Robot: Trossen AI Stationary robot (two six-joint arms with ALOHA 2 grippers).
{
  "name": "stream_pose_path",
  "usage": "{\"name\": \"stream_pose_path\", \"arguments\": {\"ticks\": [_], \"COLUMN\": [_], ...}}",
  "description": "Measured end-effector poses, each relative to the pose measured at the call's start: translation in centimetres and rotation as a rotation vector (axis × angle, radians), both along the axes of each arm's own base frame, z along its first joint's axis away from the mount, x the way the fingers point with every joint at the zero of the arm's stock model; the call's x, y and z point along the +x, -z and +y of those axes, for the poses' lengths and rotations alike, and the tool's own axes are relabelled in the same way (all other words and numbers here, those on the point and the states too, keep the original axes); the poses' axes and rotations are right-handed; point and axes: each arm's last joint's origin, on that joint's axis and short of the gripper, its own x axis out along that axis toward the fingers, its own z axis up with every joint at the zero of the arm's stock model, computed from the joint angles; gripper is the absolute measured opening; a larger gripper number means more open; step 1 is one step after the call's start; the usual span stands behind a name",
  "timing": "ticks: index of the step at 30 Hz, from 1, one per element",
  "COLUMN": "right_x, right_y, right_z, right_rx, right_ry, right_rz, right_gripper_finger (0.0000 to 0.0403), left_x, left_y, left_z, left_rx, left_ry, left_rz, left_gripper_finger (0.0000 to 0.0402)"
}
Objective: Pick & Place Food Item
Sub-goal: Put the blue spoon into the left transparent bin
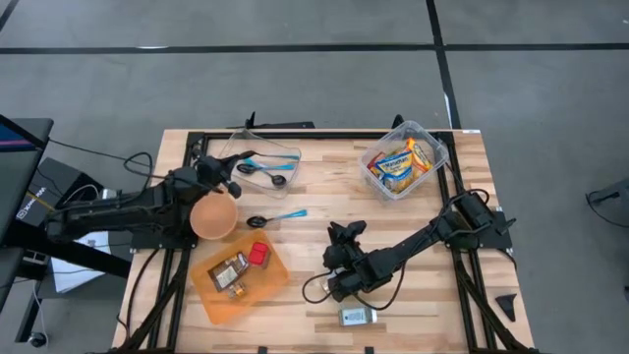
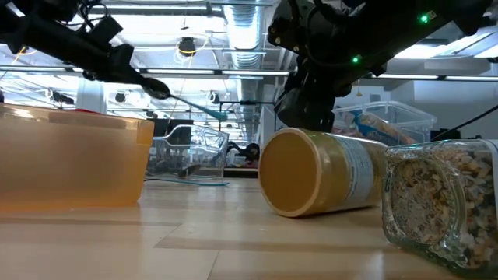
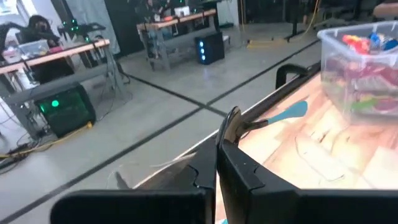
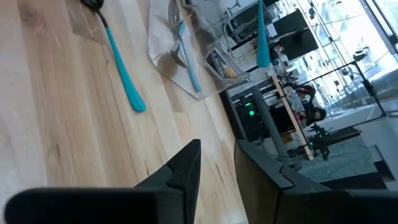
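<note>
- the orange tray is sitting on the near left part of the wooden table, and i'm placing everything from it.
- a brown food packet and a small red item are lying inside the tray.
- the yellow jar is lying on its side on the table to the right of the tray, its round end facing the table's front edge.
- a glass jar of granola is resting further right of the tray, near the front edge, just beside the yellow jar in the low view.
- the right gripper is hanging to the right of the tray, above and behind the yellow jar; its fingers are standing a little apart with only bare wood showing between them, grasping nothing.
- the left gripper is hovering beyond the tray's far side, clenched on a teal-handled spoon that is sticking out ahead of it.
- an orange bowl is sitting just past the tray's far edge, under the left arm.
- another teal spoon is lying flat on the wood, beyond the tray's far right corner.
- a clear container with more spoons is standing farther back from the tray.
- a clear bin of snack packs is sitting well apart from the tray, at the far right.
</note>
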Motion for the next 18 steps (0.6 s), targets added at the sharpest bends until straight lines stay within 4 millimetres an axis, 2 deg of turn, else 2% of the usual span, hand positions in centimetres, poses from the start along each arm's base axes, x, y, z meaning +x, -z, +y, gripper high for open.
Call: {"name": "stream_pose_path", "arguments": {"ticks": [8, 18], "right_x": [0.0, 0.0], "right_y": [0.0, 0.0], "right_z": [0.0, 0.0], "right_rx": [0.001, 0.003], "right_ry": [-0.002, -0.003], "right_rz": [0.003, 0.004], "right_gripper_finger": [0.0092, 0.0092], "left_x": [-0.7, -1.5], "left_y": [0.9, 2.3], "left_z": [1.2, 2.4], "left_rx": [-0.078, -0.174], "left_ry": [-0.084, -0.070], "left_rz": [0.040, 0.015], "left_gripper_finger": [0.0000, 0.0000]}}
